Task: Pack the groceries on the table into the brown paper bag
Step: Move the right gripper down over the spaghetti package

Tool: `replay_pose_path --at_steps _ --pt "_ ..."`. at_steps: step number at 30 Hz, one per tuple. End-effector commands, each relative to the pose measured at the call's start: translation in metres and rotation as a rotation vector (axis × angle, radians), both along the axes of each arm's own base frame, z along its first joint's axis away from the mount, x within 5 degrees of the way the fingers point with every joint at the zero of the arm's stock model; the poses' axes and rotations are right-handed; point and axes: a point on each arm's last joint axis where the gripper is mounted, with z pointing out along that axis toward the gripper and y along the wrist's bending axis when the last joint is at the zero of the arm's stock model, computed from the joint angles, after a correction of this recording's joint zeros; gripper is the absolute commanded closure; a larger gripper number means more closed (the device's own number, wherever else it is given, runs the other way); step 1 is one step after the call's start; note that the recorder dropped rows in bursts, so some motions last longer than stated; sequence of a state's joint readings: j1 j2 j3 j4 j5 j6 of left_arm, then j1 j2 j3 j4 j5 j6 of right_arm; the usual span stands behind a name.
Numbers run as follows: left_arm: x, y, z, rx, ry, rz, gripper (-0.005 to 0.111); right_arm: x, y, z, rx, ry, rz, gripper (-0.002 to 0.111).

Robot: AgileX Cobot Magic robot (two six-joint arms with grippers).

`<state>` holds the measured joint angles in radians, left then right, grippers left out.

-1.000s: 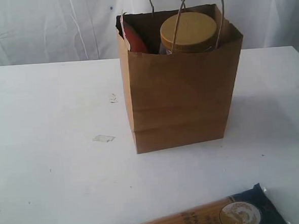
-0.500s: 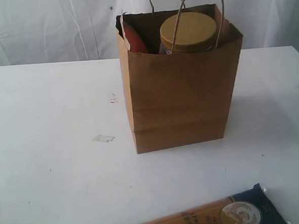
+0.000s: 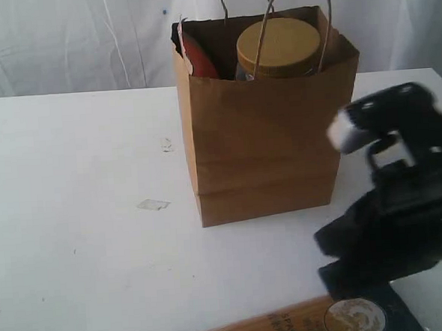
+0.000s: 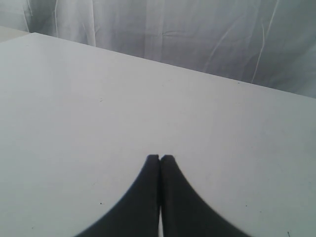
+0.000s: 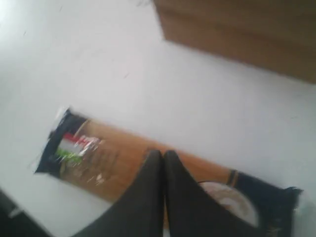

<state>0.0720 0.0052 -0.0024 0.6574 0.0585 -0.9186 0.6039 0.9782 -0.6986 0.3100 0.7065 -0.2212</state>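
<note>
Long dark-blue-and-tan packet (image 3: pixel 291 325) flat, long axis approx left-right; right gripper (image 5: pixel 162 153) over it, jaws together.

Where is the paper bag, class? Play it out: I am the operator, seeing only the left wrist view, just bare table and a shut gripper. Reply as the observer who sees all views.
Observer: The paper bag stands upright on the table, in the middle of the exterior view.
Operator: What is inside?
Observer: A jar with a tan lid shows at the bag's open top.
Operator: What is outside the bag?
Observer: A long packet lies flat on the table, nearer the exterior camera than the bag, with the shut right gripper over it.
</note>
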Motion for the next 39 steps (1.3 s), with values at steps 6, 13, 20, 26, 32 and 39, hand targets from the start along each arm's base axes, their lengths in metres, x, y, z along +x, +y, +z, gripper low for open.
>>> replay_pose_path --at_steps 6,13,20,26,32,39 --pt "0.0 -0.001 0.0 0.012 -0.006 -0.01 0.107 0.017 0.079 -0.029 -0.269 0.212 0.644 0.108" --pt "0.0 -0.001 0.0 0.012 -0.006 -0.01 0.107 0.009 0.093 -0.045 -0.39 0.182 0.755 0.105" --pt "0.0 -0.001 0.0 0.012 -0.006 -0.01 0.107 -0.001 0.085 -0.064 -0.455 0.329 0.788 0.036" --pt "0.0 -0.001 0.0 0.012 -0.006 -0.01 0.107 0.01 0.094 -0.063 -0.388 0.198 0.719 0.036" --pt "0.0 -0.001 0.0 0.012 -0.006 -0.01 0.107 0.011 0.096 -0.063 -0.364 0.206 0.666 0.036" --pt "0.0 -0.001 0.0 0.012 -0.006 -0.01 0.107 0.014 0.098 -0.062 -0.35 0.175 0.652 0.036"
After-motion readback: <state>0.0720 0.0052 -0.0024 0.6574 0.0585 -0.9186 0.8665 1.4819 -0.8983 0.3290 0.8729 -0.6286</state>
